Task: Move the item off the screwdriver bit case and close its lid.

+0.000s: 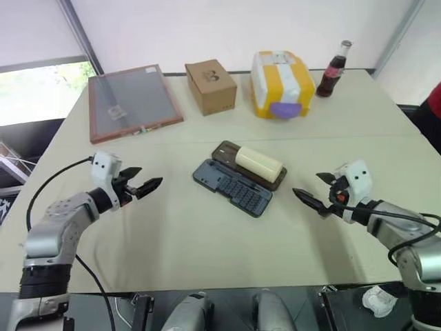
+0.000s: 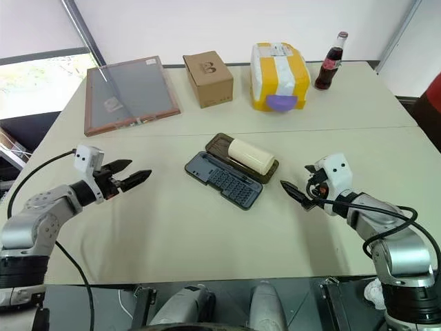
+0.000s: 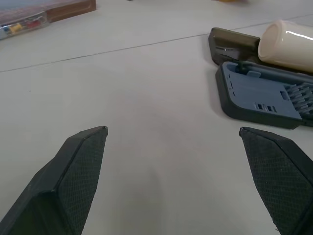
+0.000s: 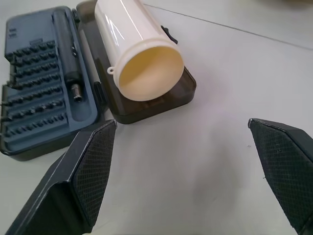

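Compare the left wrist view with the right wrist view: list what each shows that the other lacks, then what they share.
Left wrist alone: the wood-framed panel's corner, the cream cylinder's closed end, and the left tool, open.

Right wrist alone: the cylinder's hollow open end, the driver handle among the bit rows, and the right tool, open.

Shared: the cream cylinder lying on the brown lid of the open bit case, on the pale table.

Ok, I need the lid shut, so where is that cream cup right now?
The cream cup lies on its side on the open lid, mid-table between both grippers.
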Tool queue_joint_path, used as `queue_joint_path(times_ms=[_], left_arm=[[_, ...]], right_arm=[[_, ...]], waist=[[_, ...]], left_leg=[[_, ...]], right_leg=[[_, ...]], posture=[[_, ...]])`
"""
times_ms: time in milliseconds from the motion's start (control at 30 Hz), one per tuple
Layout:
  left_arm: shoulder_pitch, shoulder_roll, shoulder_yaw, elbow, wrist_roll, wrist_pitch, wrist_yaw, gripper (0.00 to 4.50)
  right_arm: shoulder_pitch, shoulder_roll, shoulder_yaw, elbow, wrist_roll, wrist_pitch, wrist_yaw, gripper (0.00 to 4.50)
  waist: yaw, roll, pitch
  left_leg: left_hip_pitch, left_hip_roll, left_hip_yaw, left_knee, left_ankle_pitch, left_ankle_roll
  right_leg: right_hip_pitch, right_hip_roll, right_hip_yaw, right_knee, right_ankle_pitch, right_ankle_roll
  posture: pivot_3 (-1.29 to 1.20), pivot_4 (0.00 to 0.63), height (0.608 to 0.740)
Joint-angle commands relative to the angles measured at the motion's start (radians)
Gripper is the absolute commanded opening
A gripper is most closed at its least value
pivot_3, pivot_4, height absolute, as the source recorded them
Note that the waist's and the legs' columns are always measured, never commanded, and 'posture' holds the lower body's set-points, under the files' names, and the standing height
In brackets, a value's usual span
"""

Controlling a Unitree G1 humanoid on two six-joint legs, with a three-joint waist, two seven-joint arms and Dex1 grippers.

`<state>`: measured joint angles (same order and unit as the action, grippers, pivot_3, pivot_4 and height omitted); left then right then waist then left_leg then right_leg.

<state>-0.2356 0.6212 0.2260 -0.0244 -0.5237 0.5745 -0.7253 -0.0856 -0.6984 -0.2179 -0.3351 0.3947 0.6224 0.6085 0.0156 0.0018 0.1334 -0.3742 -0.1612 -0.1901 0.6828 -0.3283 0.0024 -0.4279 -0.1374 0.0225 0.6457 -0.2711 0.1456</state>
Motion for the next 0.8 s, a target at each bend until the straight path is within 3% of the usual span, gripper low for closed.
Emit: queue_joint_path(times_ms=[33,267,800], left_arm=[[-0.015,0.022,-0.008,-0.040,0.014,-0.037,-0.032,4.50],[-0.020,0.032,-0.042,-0.043,0.023,-0.044,-0.090,4.50],[-0.029,0.053,-0.011,0.044,0.055,-0.092,-0.088,4.50]], right_arm=[[-0.015,-0.020,0.019,0.034,-0.083,-0.097,-0.016,4.45],[-0.018,0.005,0.031,0.067,-0.137,-0.179,-0.037,4.45],[0.021,0.002,0.010,0.059,-0.124,-0.170,-0.003,4.45]], waist=[[-0.001,0.000,0.000],[-0.003,0.000,0.000],[-0.002,0.000,0.000]], left_leg=[[0.000,0.000,0.000,0.000,0.000,0.000],[0.000,0.000,0.000,0.000,0.000,0.000],[0.000,0.000,0.000,0.000,0.000,0.000]], right_leg=[[0.000,0.000,0.000,0.000,0.000,0.000],[0.000,0.000,0.000,0.000,0.000,0.000],[0.000,0.001,0.000,0.000,0.000,0.000]], posture=[[0.00,0.150,0.740],[0.00,0.150,0.740],[0.00,0.150,0.740]])
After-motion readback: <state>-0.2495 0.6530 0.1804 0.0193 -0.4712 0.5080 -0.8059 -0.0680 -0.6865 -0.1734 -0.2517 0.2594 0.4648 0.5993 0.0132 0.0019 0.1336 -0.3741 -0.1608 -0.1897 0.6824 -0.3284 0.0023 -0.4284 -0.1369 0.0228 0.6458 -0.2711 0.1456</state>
